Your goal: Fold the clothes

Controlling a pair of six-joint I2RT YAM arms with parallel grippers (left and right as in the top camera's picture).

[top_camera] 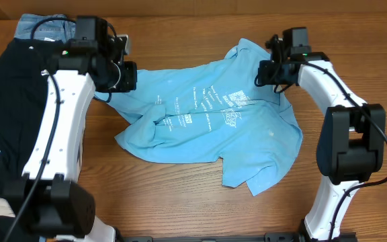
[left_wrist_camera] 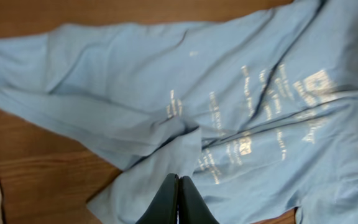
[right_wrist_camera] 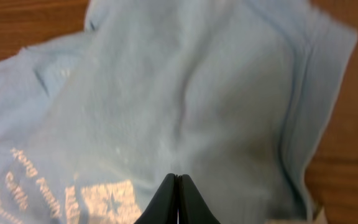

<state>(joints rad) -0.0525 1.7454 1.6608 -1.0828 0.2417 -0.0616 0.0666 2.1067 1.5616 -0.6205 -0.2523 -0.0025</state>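
Table [top_camera: 180, 202]: one T-shirt [top_camera: 207, 128]; left pincer [left_wrist_camera: 179, 179], right pincer [right_wrist_camera: 178, 178] closed.

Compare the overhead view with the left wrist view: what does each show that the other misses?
Only the overhead view shows the whole outline of the light blue T-shirt, the right gripper at its far edge, and the black shirt and jeans beside the left arm. Only the left wrist view shows the left gripper close up, fingers shut together high above the T-shirt. No cloth is pinched between them. Both show the T-shirt's white print and the wooden table under it.
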